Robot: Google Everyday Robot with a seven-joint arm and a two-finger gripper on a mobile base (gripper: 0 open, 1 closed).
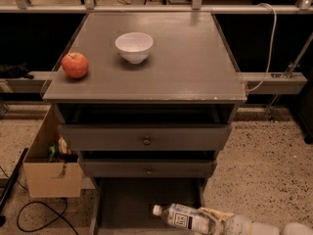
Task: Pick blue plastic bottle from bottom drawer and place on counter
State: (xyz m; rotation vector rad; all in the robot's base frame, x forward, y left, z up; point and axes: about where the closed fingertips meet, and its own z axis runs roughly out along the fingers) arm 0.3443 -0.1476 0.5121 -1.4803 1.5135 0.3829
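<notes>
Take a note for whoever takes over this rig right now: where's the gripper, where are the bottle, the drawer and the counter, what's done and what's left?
Gripper: low at the bottom right edge of the view, fingers apparently closed on the base end of the small white-capped blue plastic bottle.
Bottle: lying sideways, cap pointing left, over the front of the open grey bottom drawer.
Flat grey-brown counter: holds a white bowl and a red apple on its left side.
Done: bottle grasped.
Left: lift it out, set it on the counter, probably right of the bowl, and release.
</notes>
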